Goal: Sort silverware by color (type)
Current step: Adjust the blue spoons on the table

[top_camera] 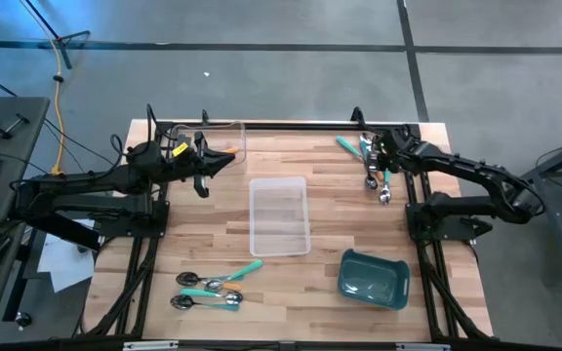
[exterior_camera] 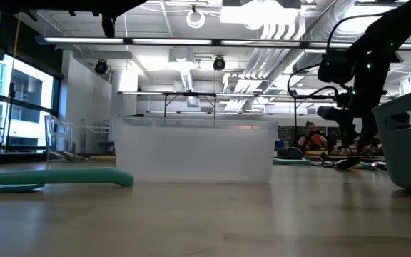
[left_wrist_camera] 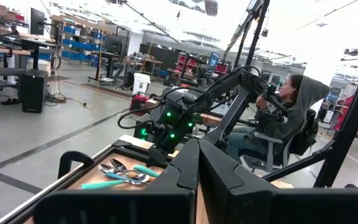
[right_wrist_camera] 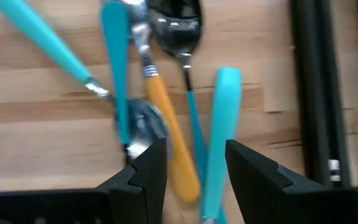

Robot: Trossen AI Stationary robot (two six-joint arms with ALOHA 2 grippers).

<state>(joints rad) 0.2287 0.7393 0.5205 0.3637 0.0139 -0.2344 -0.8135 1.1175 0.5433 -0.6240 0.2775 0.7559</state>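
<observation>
Silverware point(right_wrist_camera: 166, 118) partly behind right end effector point(right_wrist_camera: 194, 165)

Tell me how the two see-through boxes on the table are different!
The clear tray in the middle sits alone with nothing in it that I can see, while the clear tray at the back has the shut left gripper next to it. The middle tray lies lengthwise, front to back; the back tray lies crosswise, left to right. Both are see-through plastic on the wooden table.
</observation>
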